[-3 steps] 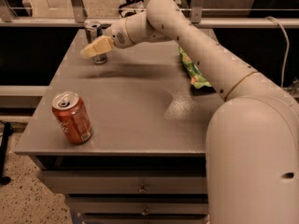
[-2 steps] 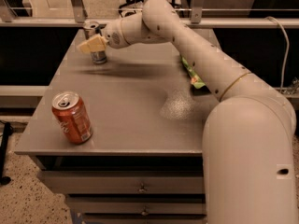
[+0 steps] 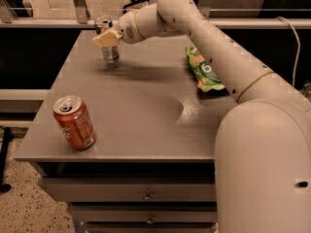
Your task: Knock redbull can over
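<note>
The redbull can (image 3: 111,53) is slim and silver-blue and stands at the table's far left corner, about upright. My gripper (image 3: 106,38), with cream-coloured tips, sits right against the can's upper front and covers its middle. The can's silver top (image 3: 103,21) shows just above the gripper. My arm (image 3: 204,38) reaches in from the right across the back of the table.
A wider orange-red soda can (image 3: 74,123) stands upright near the front left edge of the grey table (image 3: 146,110). A green snack bag (image 3: 203,69) lies at the right, partly under my arm. Drawers (image 3: 146,195) sit below the tabletop. The floor drops off at the left.
My gripper has stayed against the redbull can and shifted slightly higher on it. The can still stands. The orange-red can has not moved.
</note>
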`<control>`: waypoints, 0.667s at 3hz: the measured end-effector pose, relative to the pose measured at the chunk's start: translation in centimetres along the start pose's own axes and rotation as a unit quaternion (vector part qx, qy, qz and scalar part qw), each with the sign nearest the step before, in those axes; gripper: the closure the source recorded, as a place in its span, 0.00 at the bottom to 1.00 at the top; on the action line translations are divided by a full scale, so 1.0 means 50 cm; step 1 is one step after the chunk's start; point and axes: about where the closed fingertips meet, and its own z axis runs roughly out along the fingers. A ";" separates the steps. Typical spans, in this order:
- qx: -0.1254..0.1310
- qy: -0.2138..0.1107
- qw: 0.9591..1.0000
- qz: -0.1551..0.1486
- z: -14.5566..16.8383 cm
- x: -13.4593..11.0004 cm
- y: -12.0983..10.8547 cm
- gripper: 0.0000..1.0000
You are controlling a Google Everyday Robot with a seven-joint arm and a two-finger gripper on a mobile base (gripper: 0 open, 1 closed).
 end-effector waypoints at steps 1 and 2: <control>-0.005 0.057 0.998 -0.036 -0.066 -0.010 0.000 1.00; -0.010 0.133 0.988 -0.071 -0.134 0.014 -0.001 1.00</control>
